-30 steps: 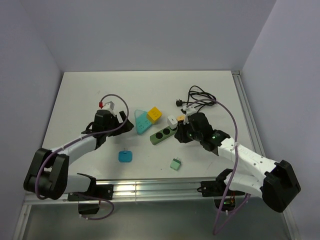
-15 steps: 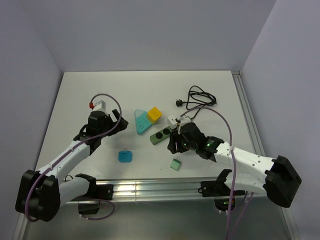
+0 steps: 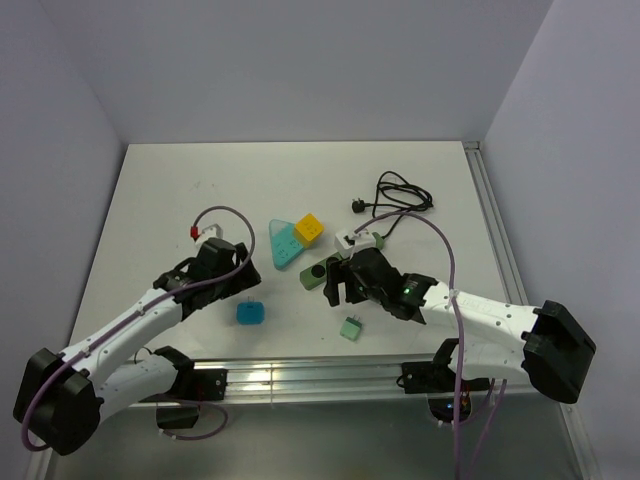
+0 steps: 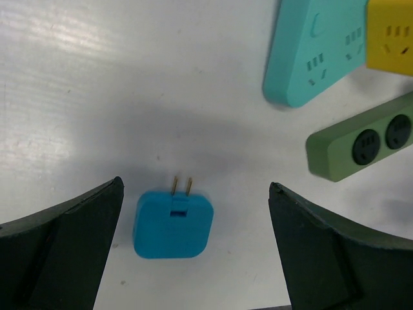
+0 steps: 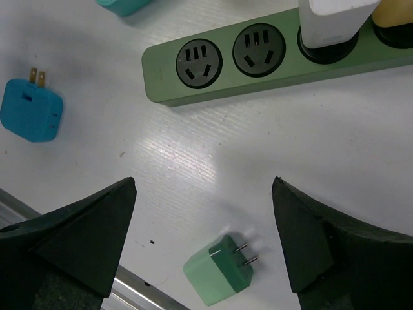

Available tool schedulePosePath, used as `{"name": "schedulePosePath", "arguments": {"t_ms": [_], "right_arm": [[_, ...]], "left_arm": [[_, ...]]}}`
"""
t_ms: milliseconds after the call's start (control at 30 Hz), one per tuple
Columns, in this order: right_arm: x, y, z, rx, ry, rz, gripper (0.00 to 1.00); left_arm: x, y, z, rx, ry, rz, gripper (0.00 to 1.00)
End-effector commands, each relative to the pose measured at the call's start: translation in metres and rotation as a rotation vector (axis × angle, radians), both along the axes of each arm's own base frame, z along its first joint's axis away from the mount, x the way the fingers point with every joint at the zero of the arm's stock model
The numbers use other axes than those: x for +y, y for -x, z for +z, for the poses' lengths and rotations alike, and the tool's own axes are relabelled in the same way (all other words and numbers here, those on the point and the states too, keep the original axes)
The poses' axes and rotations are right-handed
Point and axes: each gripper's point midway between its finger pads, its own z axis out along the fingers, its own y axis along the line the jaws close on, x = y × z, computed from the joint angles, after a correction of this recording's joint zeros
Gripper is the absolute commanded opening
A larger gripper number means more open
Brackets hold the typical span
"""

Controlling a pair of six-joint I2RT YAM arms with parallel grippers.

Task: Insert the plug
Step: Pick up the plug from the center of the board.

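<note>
Right claw (image 5: 203,223) withdrawn from green strip (image 5: 290,72), wide open and empty, as left claw (image 4: 195,188); white plug (image 5: 335,19) seated, green plug (image 5: 216,271) and blue plug (image 4: 173,227) outstanding.

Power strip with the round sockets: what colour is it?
The power strip is olive green; right wrist view shows it best.

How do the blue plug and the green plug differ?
The blue plug is blue and flatter; the green plug is pale green and blockier. In the right wrist view the blue plug's prongs point up, the green plug's point right. Both have two prongs and lie loose on the table.
</note>
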Motion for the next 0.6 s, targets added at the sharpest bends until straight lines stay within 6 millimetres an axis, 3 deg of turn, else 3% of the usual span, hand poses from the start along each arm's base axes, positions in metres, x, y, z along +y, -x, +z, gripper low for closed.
{"name": "schedulePosePath", "arguments": {"t_ms": [0, 167, 400, 567], "right_arm": [[0.005, -0.012, 0.025, -0.056, -0.034, -0.032, 0.93], [-0.013, 0.002, 0.009, 0.079, 0.023, -0.147, 0.96], [-0.019, 0.028, 0.004, 0.159, -0.013, -0.381, 0.98], [-0.028, 0.043, -0.006, 0.180, 0.052, -0.520, 0.90]], "left_arm": [[0.004, 0.013, -0.005, 0.060, -0.044, 0.065, 1.00], [-0.008, 0.025, -0.018, 0.079, -0.061, 0.043, 0.99], [-0.018, 0.015, -0.004, 0.005, -0.039, 0.003, 1.00], [-0.018, 0.014, -0.006, -0.003, -0.052, -0.023, 0.99]]}}
